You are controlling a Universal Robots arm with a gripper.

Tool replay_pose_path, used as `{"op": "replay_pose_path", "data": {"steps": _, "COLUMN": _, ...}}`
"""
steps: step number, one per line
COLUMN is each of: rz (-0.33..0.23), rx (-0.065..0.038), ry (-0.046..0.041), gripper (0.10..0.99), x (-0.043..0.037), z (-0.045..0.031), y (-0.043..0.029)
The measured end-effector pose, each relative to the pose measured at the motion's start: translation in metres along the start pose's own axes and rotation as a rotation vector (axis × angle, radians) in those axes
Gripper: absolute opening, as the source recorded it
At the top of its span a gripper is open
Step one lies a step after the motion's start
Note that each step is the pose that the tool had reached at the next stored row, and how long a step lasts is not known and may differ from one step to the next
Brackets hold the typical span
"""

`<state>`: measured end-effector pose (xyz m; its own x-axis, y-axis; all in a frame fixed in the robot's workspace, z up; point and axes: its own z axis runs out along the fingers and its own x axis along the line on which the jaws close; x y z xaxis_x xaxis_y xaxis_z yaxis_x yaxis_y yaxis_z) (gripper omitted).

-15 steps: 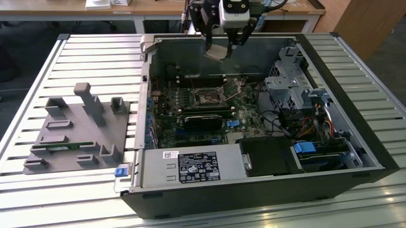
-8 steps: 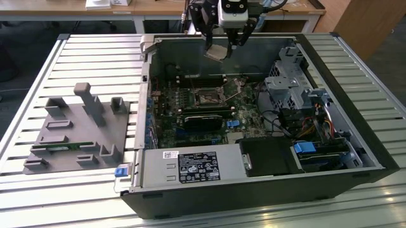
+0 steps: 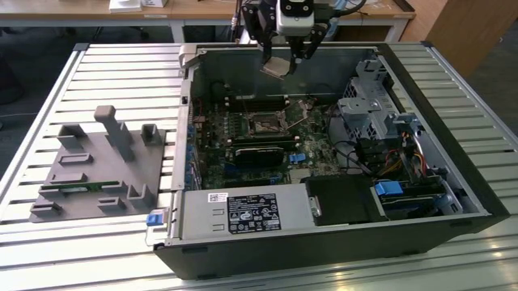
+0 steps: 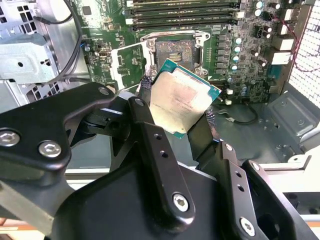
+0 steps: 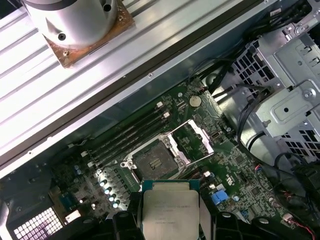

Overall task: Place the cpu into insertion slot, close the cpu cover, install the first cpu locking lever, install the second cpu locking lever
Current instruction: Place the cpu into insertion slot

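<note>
Well above the insertion slot point(image 5: 152, 161), gripper point(image 3: 284, 60) clamps the cpu point(image 4: 182, 97) by opposite edges; light, stiff, likely fragile; edge-hold suits.

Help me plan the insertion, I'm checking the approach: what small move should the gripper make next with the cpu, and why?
Probably a short descent toward the open socket, levelling the cpu on the way. The gripper is shut on the cpu, which hangs tilted well above the socket, and the cpu cover stands swung open, leaving the socket bare.
</note>
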<state>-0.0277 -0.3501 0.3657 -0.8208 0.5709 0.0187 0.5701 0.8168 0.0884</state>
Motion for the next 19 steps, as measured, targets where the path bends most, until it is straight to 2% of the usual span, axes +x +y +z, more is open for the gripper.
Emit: {"op": "replay_pose_path", "data": {"steps": 19, "rz": 0.082, "rx": -0.002, "ry": -0.0073, "gripper": 0.541, "x": 0.0000, "z": 0.0006, "y": 0.0000}}
